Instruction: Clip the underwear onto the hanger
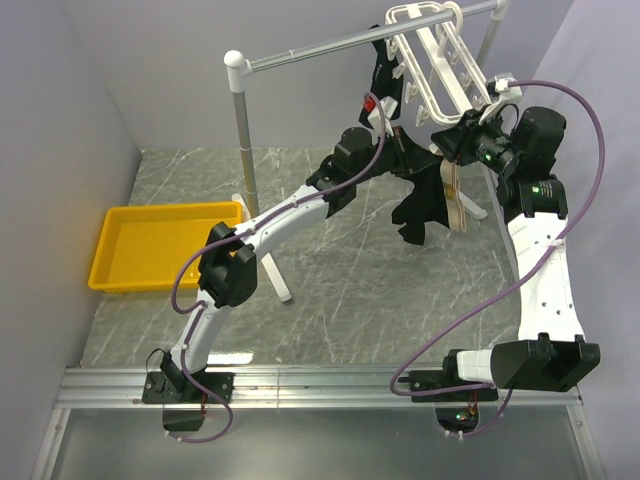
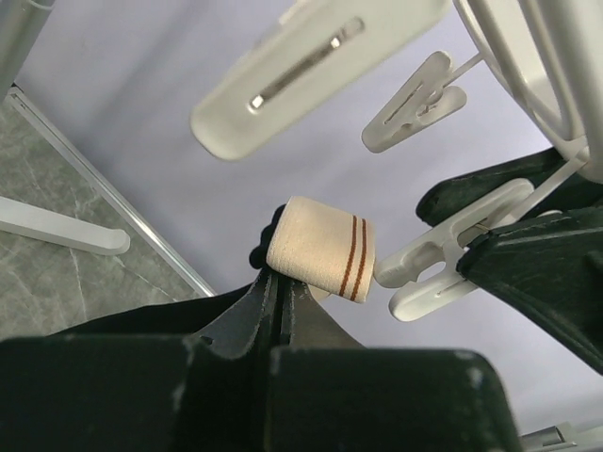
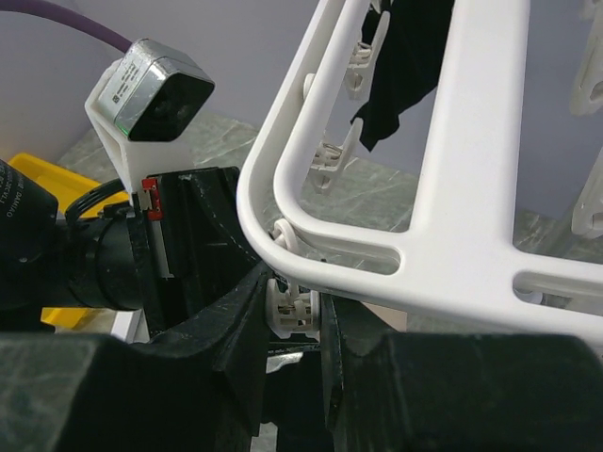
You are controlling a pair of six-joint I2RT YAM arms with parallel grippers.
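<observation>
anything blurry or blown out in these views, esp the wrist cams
Top external: evenly lit and sharp, no harsh glare. Left wrist: the tan band of the underwear is crisp, the nearest clip overhead is soft. Right wrist: the hanger is bright, nearly washed out, and the right gripper is a dark, blurred mass in front.

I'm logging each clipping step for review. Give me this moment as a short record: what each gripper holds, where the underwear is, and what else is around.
left gripper: shut on the tan waistband of the underwear, raised to the clips
right gripper: shut on a clip under the frame of the hanger
underwear: waistband fold beside a clip, not in it
hanger: white, tilted, hooked on the rail stand
yellow tray: on the table, left of the stand
</observation>
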